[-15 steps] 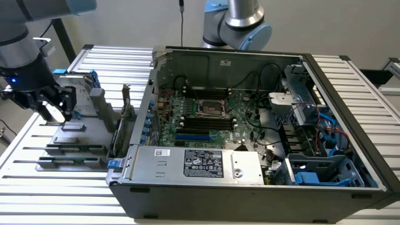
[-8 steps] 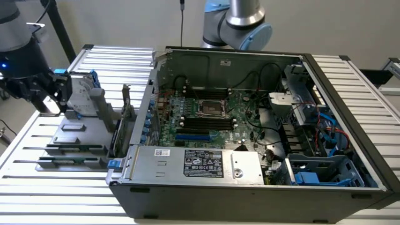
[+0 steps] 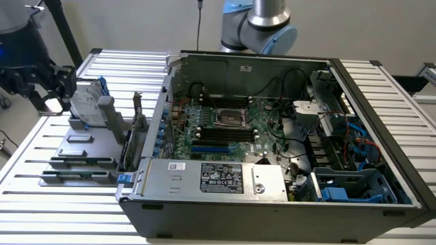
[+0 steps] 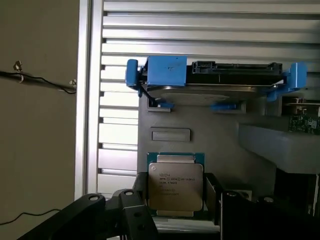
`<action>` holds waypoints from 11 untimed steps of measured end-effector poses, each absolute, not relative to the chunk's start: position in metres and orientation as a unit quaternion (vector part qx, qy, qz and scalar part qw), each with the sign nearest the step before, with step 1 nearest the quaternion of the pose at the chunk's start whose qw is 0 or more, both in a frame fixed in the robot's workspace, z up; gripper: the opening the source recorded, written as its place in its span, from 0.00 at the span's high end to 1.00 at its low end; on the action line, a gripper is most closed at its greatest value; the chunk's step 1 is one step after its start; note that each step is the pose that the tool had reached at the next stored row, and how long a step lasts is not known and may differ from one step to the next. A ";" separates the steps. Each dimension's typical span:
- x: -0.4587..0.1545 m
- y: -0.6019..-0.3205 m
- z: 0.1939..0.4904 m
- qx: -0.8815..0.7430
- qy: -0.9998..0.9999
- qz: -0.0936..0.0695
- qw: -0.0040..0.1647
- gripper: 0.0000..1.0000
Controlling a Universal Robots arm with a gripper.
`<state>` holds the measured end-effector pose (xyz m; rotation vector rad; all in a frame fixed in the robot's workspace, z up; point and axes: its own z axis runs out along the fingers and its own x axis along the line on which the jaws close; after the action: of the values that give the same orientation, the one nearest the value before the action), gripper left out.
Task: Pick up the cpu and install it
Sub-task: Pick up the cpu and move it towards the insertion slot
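Exterior view: the gripper (image 3: 49,99) hangs at the exterior view's left, above the far left end of the grey tray (image 3: 102,145) and just beside the upright hard drive (image 3: 87,102). The open computer case (image 3: 272,224) lies to the right. The socket (image 3: 230,118) on its motherboard (image 3: 252,130) is well apart from the gripper.

Wrist view: the cpu (image 4: 175,185) lies flat between the two black fingers (image 4: 213,197), silver top toward the camera. The jaws stand mostly open, one against each side edge of the chip. The chip appears gripped and raised off the tray (image 4: 200,125), though firm contact cannot be confirmed. The hard drive (image 4: 215,89) in its blue frame (image 4: 167,67) lies beyond, apart from the chip.

Procedure, as judged from these views:
- The step in hand is the pick-up.
- Grip on the two side edges only. The hold there is thin, so it calls for steady pressure and slow travel.
- Hold the chip level, since a tilt may let it pivot between the jaws.
- Route the chip clear of the blue frame.
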<state>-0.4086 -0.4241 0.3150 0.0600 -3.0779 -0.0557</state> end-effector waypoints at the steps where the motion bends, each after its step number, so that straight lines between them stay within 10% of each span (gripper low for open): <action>1: -0.407 -0.424 0.319 0.020 -0.999 -0.018 0.032 0.45; 11: -0.381 -0.424 0.364 0.028 -0.999 -0.020 0.040 0.45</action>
<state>-0.3809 -0.4241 0.3643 0.0872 -3.0604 -0.0600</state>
